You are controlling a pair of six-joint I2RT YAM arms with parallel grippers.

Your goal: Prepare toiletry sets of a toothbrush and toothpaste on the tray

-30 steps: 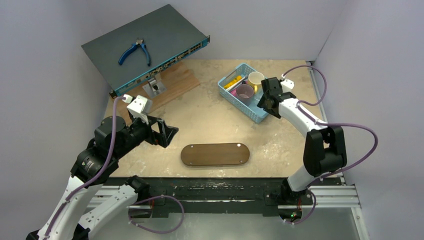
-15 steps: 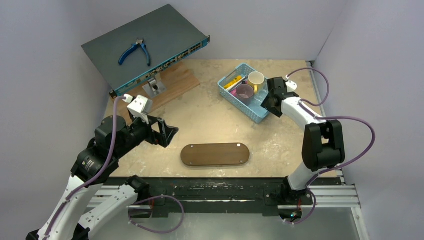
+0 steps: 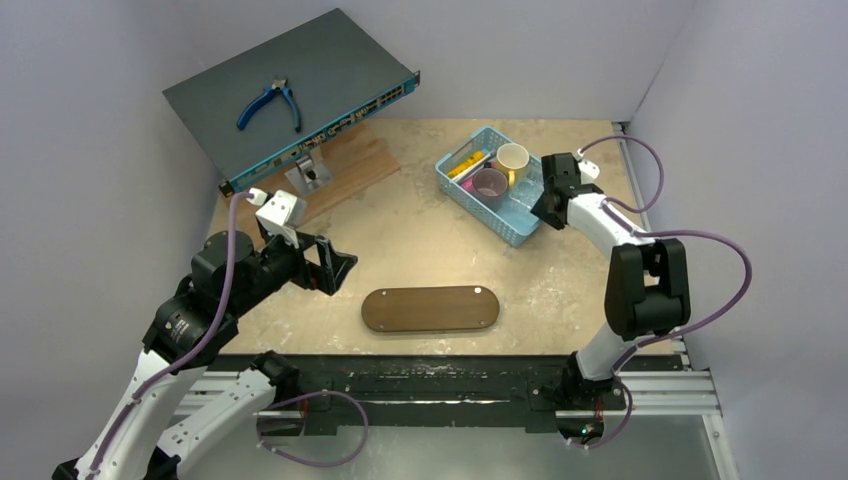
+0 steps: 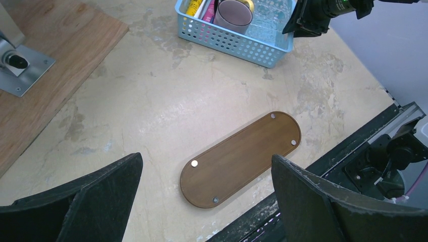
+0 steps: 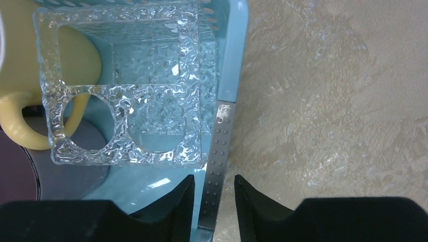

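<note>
One tray (image 3: pixel 430 308), one basket (image 4: pixel 237 43), two mugs, yellow (image 3: pixel 513 158) and purple (image 3: pixel 489 184), one clear holder (image 5: pixel 151 75), two tubes, yellow (image 3: pixel 462 165) and pink (image 4: pixel 208 11), one pliers (image 3: pixel 270 105), one switch (image 3: pixel 330 60), one wood board (image 3: pixel 350 160)

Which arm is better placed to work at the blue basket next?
Right. The right gripper has its jaws astride the basket's right wall; the left gripper hangs open over the table, left of the tray, far from the basket.

A: Tray (image 4: pixel 241 159)?
B: Dark wood, smooth, low sheen.
A: Basket (image 5: pixel 232 50)?
B: Blue plastic, glossy. Holder (image 5: pixel 126 91) inside is clear, pebbled, shiny.
A: Strip (image 5: pixel 217 166)?
B: Grey metal, dimpled.
A: Tabletop (image 3: pixel 420 230), board (image 4: pixel 50 65)?
B: Mottled stone-look, matt. Pale wood, grainy.
</note>
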